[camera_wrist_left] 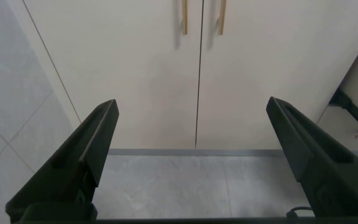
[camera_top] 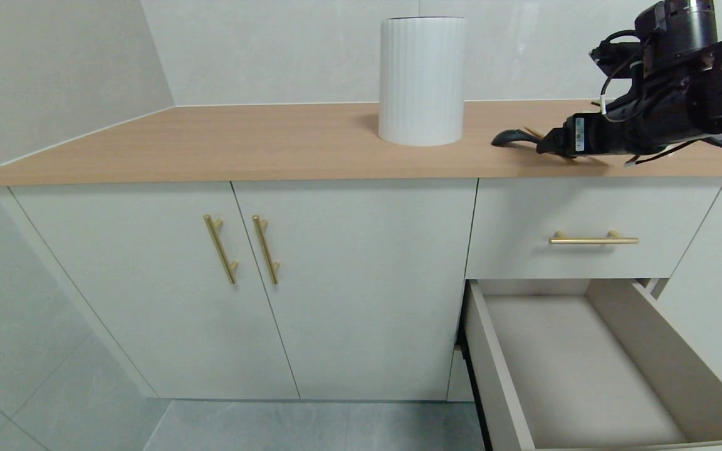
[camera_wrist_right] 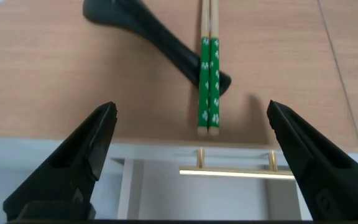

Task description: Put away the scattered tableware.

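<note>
Surface: light-brown wooden countertop (camera_top: 242,141), long, its back edge against the wall.
Room: white tiled wall (camera_top: 261,50) behind and to the left; grey tiled floor (camera_top: 311,426) below.
Standing piece: tall white ribbed cylindrical container (camera_top: 422,81), upright, about midway along the countertop, nearer its back edge.
Cabinet: two pale flat cabinet doors (camera_top: 148,282), shut, under the left and middle stretch of the countertop, each with a slim upright gold bar handle (camera_top: 220,248).
Upper drawer: pale shut drawer front (camera_top: 593,207) just under the countertop's front edge, on the right, with a horizontal gold bar pull (camera_top: 593,239).
Lower drawer: pale deep drawer (camera_top: 499,369), pulled out, directly beneath the shut one.
Tableware, first: black long-handled spoon (camera_wrist_right: 154,34), lying flat near the front edge, to the right of the container, bowl end toward the container.
Tableware, second: pair of pale wooden chopsticks with green patterned ends (camera_wrist_right: 209,93), side by side, laid across the spoon's handle, green ends just short of the front edge above the gold pull.
My right claw (camera_wrist_right: 190,112): fingers spread wide, over the front edge. The chopsticks' green ends lie in line between my two fingers, apart from both; the spoon is just beyond.
My left claw (camera_wrist_left: 191,102): fingers spread wide, low before the cabinet doors, over the floor.
</note>
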Controlling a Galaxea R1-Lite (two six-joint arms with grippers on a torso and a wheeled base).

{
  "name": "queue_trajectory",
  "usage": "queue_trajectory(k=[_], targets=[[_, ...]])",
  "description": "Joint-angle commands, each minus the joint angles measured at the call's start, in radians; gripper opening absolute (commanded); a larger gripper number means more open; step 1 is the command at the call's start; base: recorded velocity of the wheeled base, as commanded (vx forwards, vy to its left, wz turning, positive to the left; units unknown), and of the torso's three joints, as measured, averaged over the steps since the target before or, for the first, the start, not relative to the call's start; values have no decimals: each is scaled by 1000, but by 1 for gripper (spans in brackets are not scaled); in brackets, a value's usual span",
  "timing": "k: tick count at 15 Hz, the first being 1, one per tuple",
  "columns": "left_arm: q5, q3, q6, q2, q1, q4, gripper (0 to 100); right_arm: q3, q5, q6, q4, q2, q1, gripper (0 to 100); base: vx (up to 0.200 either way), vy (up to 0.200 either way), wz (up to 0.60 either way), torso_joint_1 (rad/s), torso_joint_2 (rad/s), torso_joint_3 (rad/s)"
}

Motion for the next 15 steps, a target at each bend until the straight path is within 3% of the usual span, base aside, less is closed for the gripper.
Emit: queue_trajectory(k=[1,12,13,15], targets=[[0,0,0,0,0,-1,100,0,-12,0,-6,15,-1,100,0,0,0,0,0,0],[0,0,0,0,0,-1,100,0,-26,0,-21,21,-6,100,0,0,0,0,0,0],[0,0,0,1,0,-1,100,0,-26,1,-19,21,-9,0,0,0,0,0,0,0],[0,0,0,0,0,-1,100,0,-26,0,-16,21,-16,0,0,0,0,0,0,0]])
